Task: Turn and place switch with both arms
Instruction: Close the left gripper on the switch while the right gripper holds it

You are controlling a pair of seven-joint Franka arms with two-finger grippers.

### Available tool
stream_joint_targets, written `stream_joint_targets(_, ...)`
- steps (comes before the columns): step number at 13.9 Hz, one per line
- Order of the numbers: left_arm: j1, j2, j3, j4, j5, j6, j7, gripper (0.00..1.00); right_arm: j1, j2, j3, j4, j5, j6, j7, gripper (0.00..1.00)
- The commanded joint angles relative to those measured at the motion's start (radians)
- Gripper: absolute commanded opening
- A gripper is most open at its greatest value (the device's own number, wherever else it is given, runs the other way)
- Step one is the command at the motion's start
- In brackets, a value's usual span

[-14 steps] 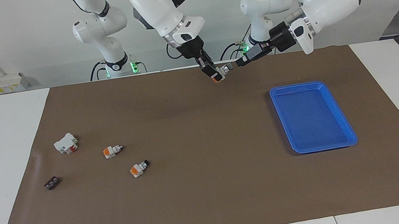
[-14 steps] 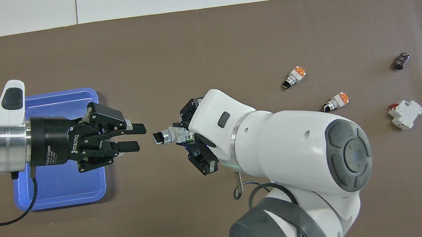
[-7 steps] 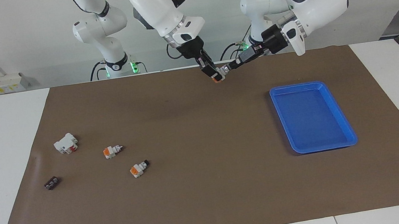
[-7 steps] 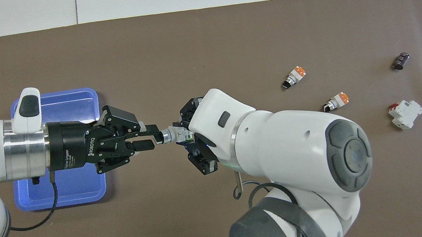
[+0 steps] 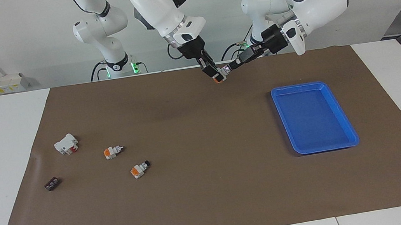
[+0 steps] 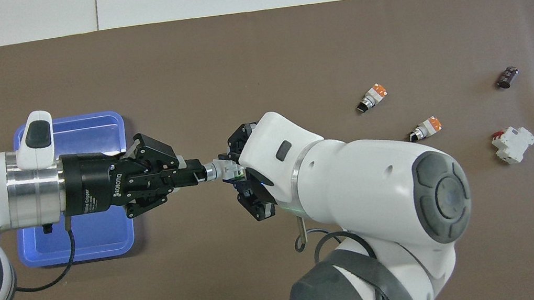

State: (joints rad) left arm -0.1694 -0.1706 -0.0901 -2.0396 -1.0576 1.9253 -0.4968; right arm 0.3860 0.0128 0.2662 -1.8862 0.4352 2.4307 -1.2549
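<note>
The switch (image 5: 221, 73) has a white body, an orange block and a black knob tip. It is held in the air between both grippers, over the brown mat (image 5: 211, 189) beside the blue tray (image 5: 344, 116). My right gripper (image 5: 214, 73) is shut on its body. My left gripper (image 5: 230, 67) reaches in sideways and its fingers are closing on the knob tip. In the overhead view the switch (image 6: 219, 168) shows between the left gripper (image 6: 195, 174) and the right gripper (image 6: 240, 173), whose wrist hides part of the body.
Two more switches (image 5: 113, 151) (image 5: 140, 169) lie on the mat toward the right arm's end, with a larger white block with red (image 5: 66, 144) and a small black piece (image 5: 51, 184). The blue tray (image 6: 82, 119) holds nothing. Two slimmer arms stand at the back.
The left gripper moved in from beside the tray to the switch. Its open fingers came around the knob tip and began to close on it. The right arm held still.
</note>
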Motion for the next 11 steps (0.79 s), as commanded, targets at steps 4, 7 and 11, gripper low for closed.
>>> stream_joint_targets(4,-0.044,-0.036,0.009,-0.054,-0.039,0.078,-0.008,0.1,-0.001,0.007,0.004,0.009,-0.02,0.013,0.035,0.0)
stream_joint_targets(7,-0.044,-0.036,0.009,-0.053,-0.039,0.078,-0.008,0.0,-0.001,0.009,0.004,0.009,-0.02,0.014,0.041,0.0)
stream_joint_targets(11,-0.051,-0.035,0.009,-0.051,-0.038,0.07,-0.017,0.0,-0.001,0.009,0.004,0.009,-0.02,0.037,0.043,0.0)
